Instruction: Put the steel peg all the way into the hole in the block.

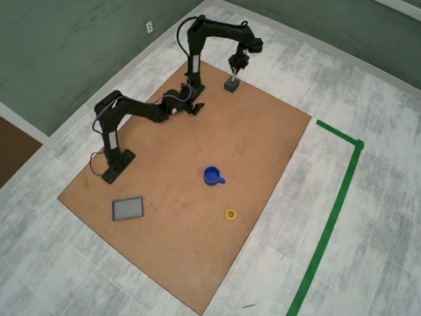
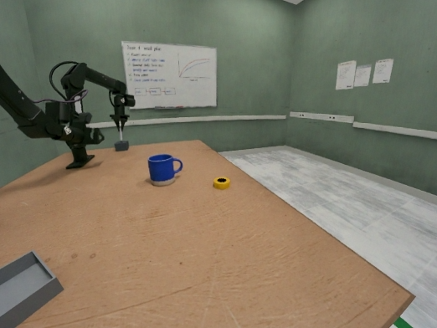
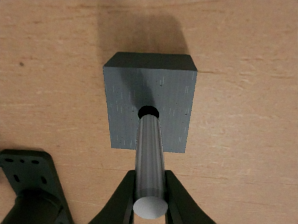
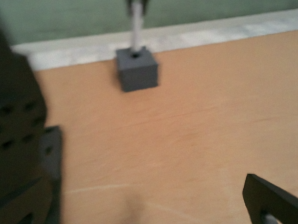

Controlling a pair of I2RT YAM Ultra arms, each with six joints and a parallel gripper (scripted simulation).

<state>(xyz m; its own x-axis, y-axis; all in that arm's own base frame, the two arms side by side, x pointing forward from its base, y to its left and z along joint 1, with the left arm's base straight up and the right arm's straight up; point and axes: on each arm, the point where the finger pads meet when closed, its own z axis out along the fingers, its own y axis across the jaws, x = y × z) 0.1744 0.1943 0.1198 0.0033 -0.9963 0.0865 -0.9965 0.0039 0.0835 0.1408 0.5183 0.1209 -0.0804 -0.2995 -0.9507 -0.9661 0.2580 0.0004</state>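
Note:
The steel peg (image 1: 232, 76) (image 2: 121, 135) (image 3: 149, 145) (image 4: 136, 31) stands nearly upright in my left gripper (image 1: 234, 72) (image 2: 120, 129) (image 3: 149, 179), which is shut on it. The dark grey block (image 1: 231, 85) (image 2: 121, 146) (image 3: 120, 100) (image 4: 139, 78) lies flat on the table under it. In the left wrist view the peg's lower end covers the near part of the hole (image 3: 148, 110), whose far part shows dark. Whether the tip is inside or just above is hidden. Most of the peg is above the block. My right gripper (image 1: 199, 109) (image 4: 147, 184) is open and empty, away from the block.
The right arm (image 1: 141, 110) reaches close to the left arm's base (image 1: 197, 92) (image 3: 35, 175). A blue mug (image 1: 210, 176) (image 2: 161, 168) and a yellow ring (image 1: 226, 214) (image 2: 222, 186) stand mid-table. A grey tray (image 1: 127, 209) (image 2: 21, 284) lies near the right arm's base. The block is near the table edge.

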